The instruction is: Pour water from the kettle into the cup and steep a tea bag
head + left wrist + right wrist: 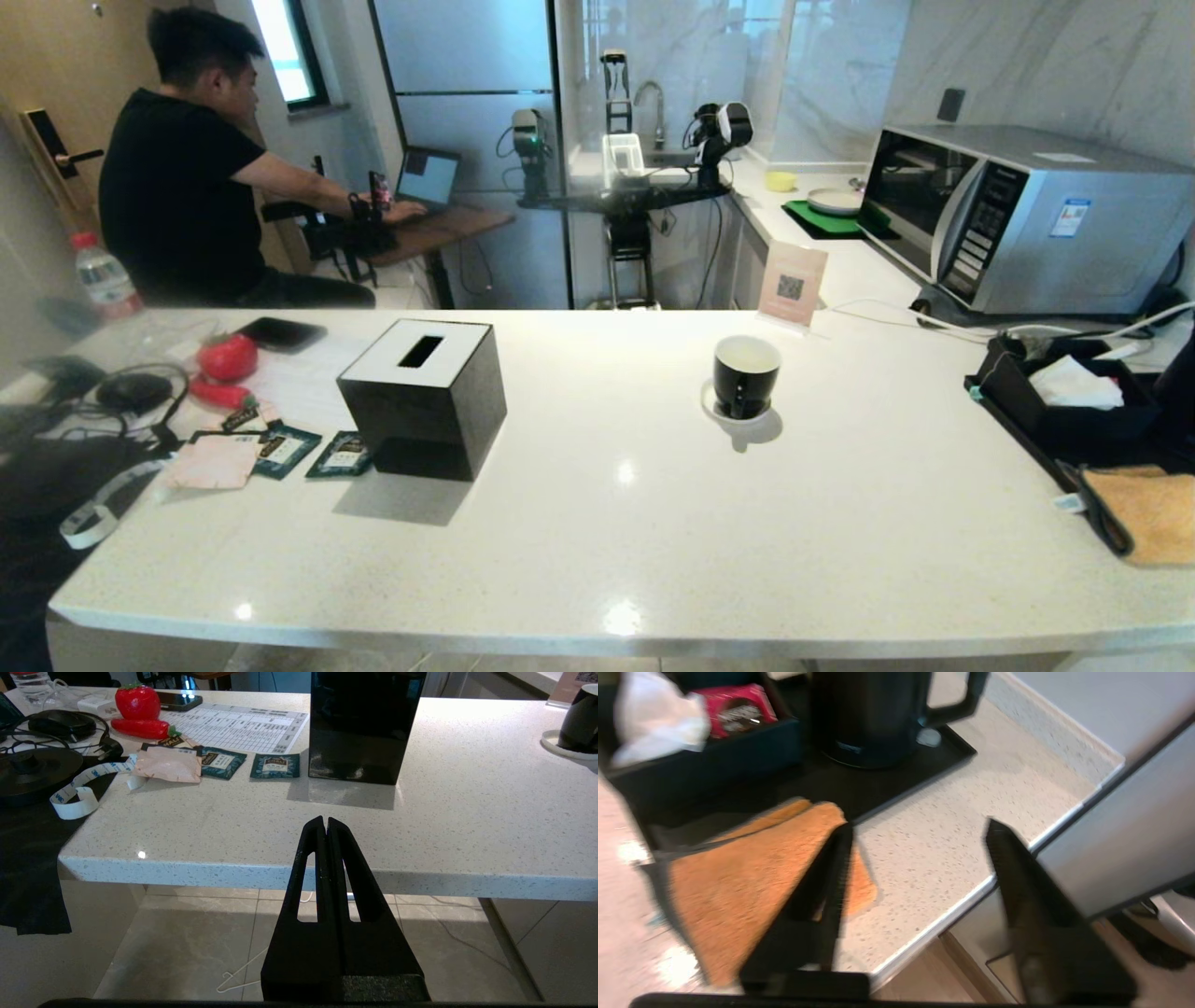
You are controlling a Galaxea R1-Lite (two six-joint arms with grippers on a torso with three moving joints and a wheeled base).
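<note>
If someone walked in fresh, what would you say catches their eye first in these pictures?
Probably the black tissue box standing left of centre on the white counter, and the black cup on its saucer to its right. In the right wrist view, the open right gripper hangs over the counter's corner beside an orange cloth, with the kettle on a black tray beyond. A person sits at a laptop behind the counter.

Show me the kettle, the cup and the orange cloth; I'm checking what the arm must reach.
kettle [871,716], right wrist view, on its black body.
cup [744,375], head view, on its outer wall.
orange cloth [738,877], right wrist view, on its middle.
</note>
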